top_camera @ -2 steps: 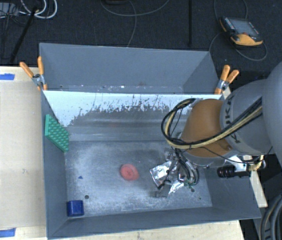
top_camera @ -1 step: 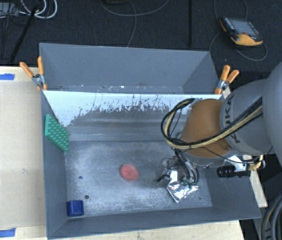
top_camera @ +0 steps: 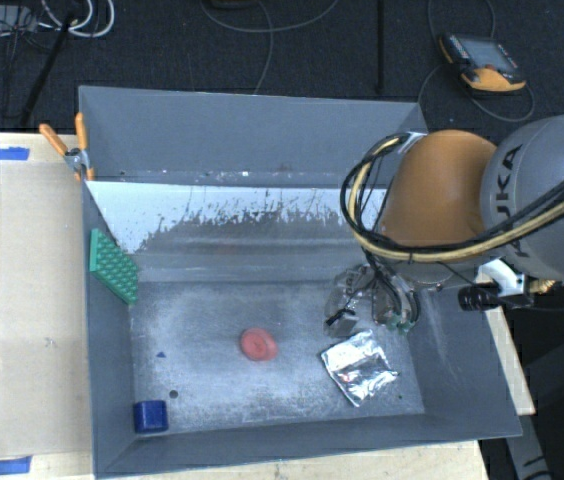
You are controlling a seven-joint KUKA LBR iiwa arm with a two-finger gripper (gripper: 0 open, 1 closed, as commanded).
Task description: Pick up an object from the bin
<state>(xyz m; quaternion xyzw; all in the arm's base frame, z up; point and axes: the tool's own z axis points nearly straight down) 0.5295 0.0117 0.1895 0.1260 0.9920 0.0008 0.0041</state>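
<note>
Four: foil (top_camera: 359, 369) (near arm (top_camera: 442, 190)), disc (top_camera: 259, 345), block (top_camera: 150, 416), mesh (top_camera: 112, 266).

The bin (top_camera: 262, 158) is matt grey sheet metal, its floor and back wall scuffed with whitish scratches. The silver packet (top_camera: 359, 368) looks like crinkled foil, shiny and creased. The red disc (top_camera: 258, 344) appears matt. The green piece (top_camera: 112, 266) looks like plastic with a dotted texture. The blue block (top_camera: 150, 416) looks smooth. The arm's orange cover (top_camera: 437, 188) is smooth and dully glossy.
</note>
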